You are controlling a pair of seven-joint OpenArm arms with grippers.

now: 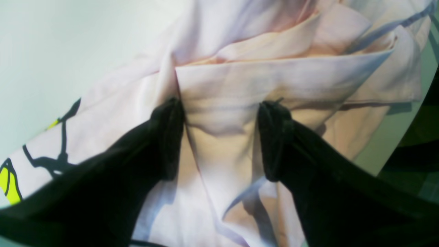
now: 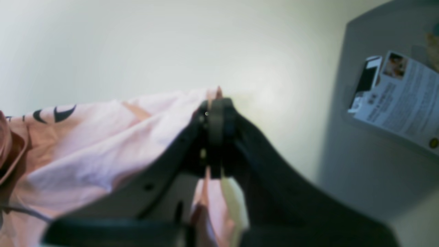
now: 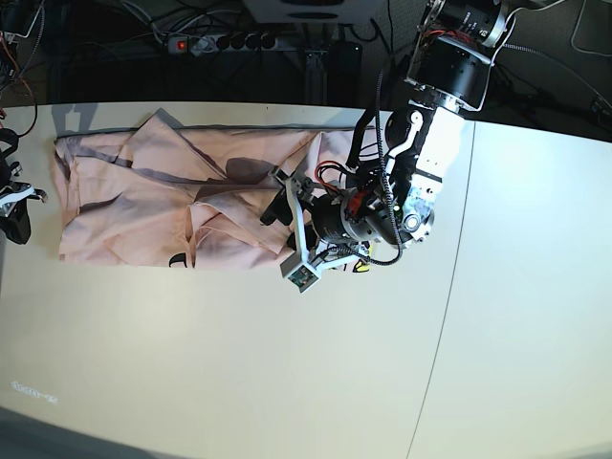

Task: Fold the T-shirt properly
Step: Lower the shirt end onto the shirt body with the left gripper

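Between the spread black fingers of the left gripper (image 1: 221,137): a raised fold of the pale pink T-shirt (image 3: 163,191), jaws wide and pressed against the cloth on either side, not closed on it. At the right gripper (image 2: 214,137): jaws pinched flat together on nothing, the same pink shirt showing beyond the pads. On the white table (image 3: 239,382): shirt spread and rumpled along the far edge, black and yellow print peeking out at its near hem, left arm (image 3: 421,163) reaching over its right end.
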